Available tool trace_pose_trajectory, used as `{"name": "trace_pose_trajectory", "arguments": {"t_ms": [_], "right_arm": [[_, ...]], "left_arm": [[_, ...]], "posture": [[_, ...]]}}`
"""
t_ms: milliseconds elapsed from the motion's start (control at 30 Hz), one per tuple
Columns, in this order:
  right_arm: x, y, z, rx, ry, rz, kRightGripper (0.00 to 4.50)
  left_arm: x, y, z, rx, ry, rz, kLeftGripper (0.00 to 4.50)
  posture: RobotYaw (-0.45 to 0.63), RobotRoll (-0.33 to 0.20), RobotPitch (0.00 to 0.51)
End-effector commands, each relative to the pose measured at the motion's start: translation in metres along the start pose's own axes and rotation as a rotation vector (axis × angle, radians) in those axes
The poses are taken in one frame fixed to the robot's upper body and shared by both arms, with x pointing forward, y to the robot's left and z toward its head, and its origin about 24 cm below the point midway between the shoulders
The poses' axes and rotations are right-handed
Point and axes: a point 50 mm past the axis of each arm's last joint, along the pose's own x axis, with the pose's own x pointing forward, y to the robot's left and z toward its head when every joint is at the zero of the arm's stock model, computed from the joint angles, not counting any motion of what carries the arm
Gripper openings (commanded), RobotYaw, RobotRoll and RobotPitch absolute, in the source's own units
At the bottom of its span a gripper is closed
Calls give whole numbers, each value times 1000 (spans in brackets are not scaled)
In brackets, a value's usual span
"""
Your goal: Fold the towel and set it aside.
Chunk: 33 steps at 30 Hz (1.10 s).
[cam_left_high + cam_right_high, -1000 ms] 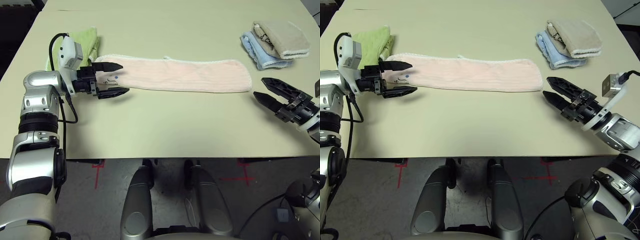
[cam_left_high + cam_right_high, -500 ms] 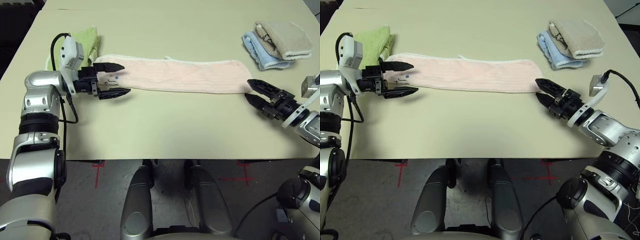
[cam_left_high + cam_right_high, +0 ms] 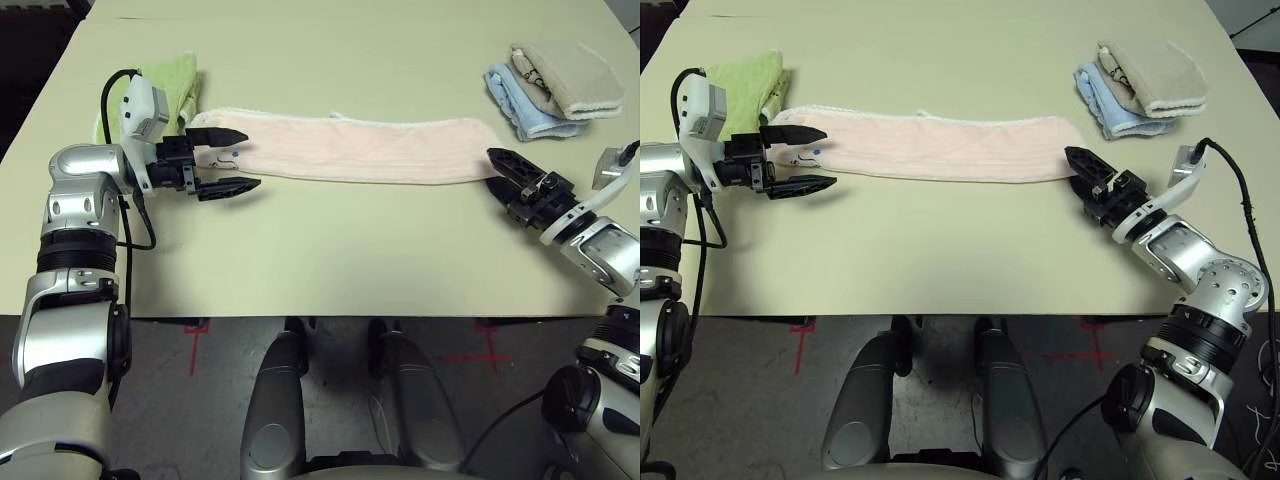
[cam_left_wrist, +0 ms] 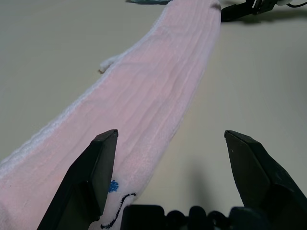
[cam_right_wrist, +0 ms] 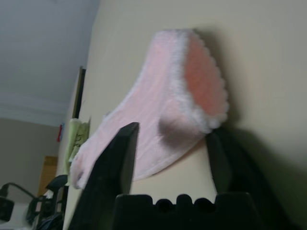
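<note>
Across the cream worktop (image 3: 330, 260), the long pale-pink terry towel with white trim (image 3: 370, 152) lies as a narrow strip; lengthwise folding appears complete, with shortening and setting aside outstanding. Left gripper (image 3: 254, 160): jaws released, near the embroidered end. Right gripper (image 5: 172, 136): jaws parted at the opposite end, grip unconfirmed.

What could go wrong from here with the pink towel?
The right claw stands around the towel's near corner only, so closing there might catch one layer and pull the fold open.

The left claw is open over the embroidered end, gripping nothing, so that end could slide if the right one drags.

The green towel lies close by that end and might get nudged.
</note>
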Motion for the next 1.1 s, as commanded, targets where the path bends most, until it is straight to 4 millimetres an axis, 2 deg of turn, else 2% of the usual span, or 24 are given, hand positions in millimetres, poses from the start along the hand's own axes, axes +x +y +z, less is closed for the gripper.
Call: {"name": "trace_pose_trajectory", "arguments": {"t_ms": [33,200,500,800,1100], "right_arm": [[-6,-14,-8,14,0,-85,1819],[-10,-16,-10,17,-23,-102,37],[-16,-18,0,-11,-74,-129,37],[-23,-24,28,-77,-149,-167,37],[-29,-25,49,-133,-145,-168,37]], "left_arm": [[-1,-4,-3,-7,12,-12,4500],[-1,-4,-5,-14,16,-13,4500],[0,-4,-5,-18,16,-16,4500],[2,-5,-5,-21,3,-11,4500],[4,-4,-5,-19,-3,5,4500]], "posture": [[-10,0,340],[-14,0,341],[-21,0,340],[-26,0,340],[-28,0,340]]}}
